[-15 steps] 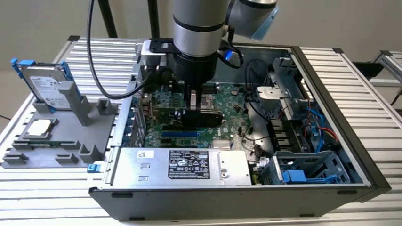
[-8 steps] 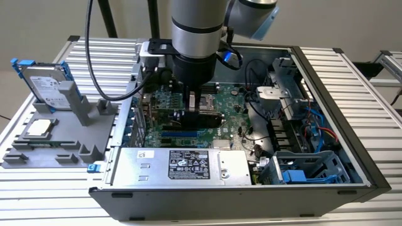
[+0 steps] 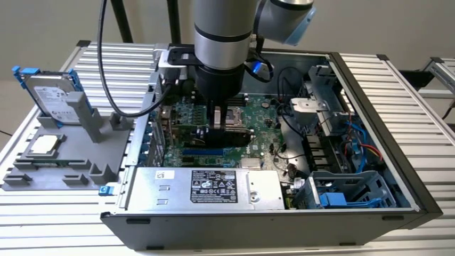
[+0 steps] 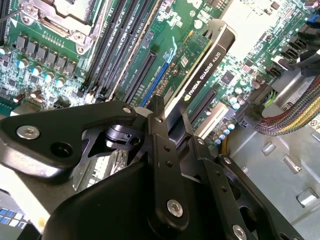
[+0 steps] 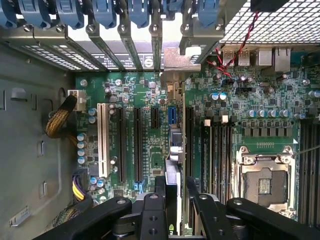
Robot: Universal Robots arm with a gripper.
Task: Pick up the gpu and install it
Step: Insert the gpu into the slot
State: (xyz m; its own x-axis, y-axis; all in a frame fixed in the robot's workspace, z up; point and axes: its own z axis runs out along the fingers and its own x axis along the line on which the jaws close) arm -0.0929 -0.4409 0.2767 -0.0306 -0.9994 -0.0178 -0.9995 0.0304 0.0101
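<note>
The gripper (image 4: 167,131) is seen clamped on the gpu (image 4: 205,65), one black finger (image 4: 159,150) on each flat side of the card's top edge. In the second wrist view the card is held on edge, standing away from the fingers over the green motherboard (image 4: 60,55), its lower edge down among the long black expansion slots (image 4: 145,70); whether it's fully seated can't be made out. In the first wrist view the gpu (image 5: 172,165) is seen edge-on as a thin strip between the fingers (image 5: 150,215), lined up with a slot and pointing toward the row of silver rear brackets with blue clips (image 5: 105,15).

White lettering is printed along the card's black edge, plus print on a white label on the power supply (image 3: 213,189); it's not being copied out here.

In the exterior view the arm (image 3: 221,48) is dropped straight into the open pc case (image 3: 370,133), and the gripper (image 3: 221,125) and most of the gpu (image 3: 227,140) are blocked by the wrist, so only a dark slab shows over the board. The empty CPU socket (image 5: 262,182) is seen next to the RAM slots. Outside the case, toward the exterior view's left, a grey fixture tray (image 3: 64,160) is parked on the slatted table (image 3: 398,69), with a hard drive (image 3: 51,98) with blue trim standing in it and a square CPU chip (image 3: 44,144) lying flat. The table is cut off at the frame edges.
</note>
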